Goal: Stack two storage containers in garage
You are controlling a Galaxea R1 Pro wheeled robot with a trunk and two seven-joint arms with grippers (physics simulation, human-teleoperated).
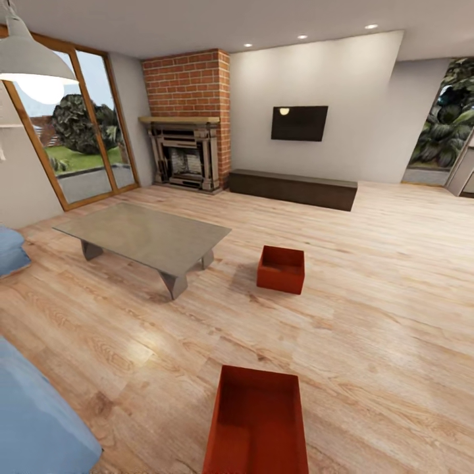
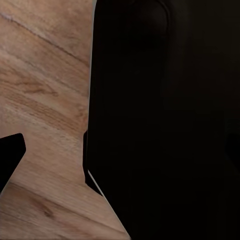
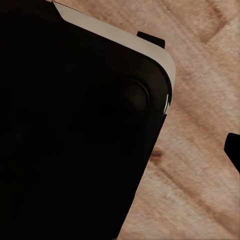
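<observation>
Neither pincer can be read here: both wrist views look past a large black body onto wood planks, with only small dark slivers at the edges that may be finger parts, so I cannot tell whether either is wide or narrow, and nothing seems to be held.

The nearer box [image 1: 257, 421] lies on the wood floor [image 1: 382, 316] right in front of the robot, at the near edge of the head view and slightly to the right of centre. Its long axis runs near to far, open top up, and it looks empty. Since it sits almost on the midline, neither arm is clearly closer, though the right one probably has a slight edge. The farther box [image 1: 281, 268] rests further off on the same floor, just right of the grey low table [image 1: 141, 234] and apart from it.

This is the living room: brick fireplace [image 1: 187, 118] at the far left, a long dark cabinet [image 1: 293, 188] under a wall screen [image 1: 299, 123], something blue and soft [image 1: 39, 421] at the near left. Both boxes are not yet moved.
</observation>
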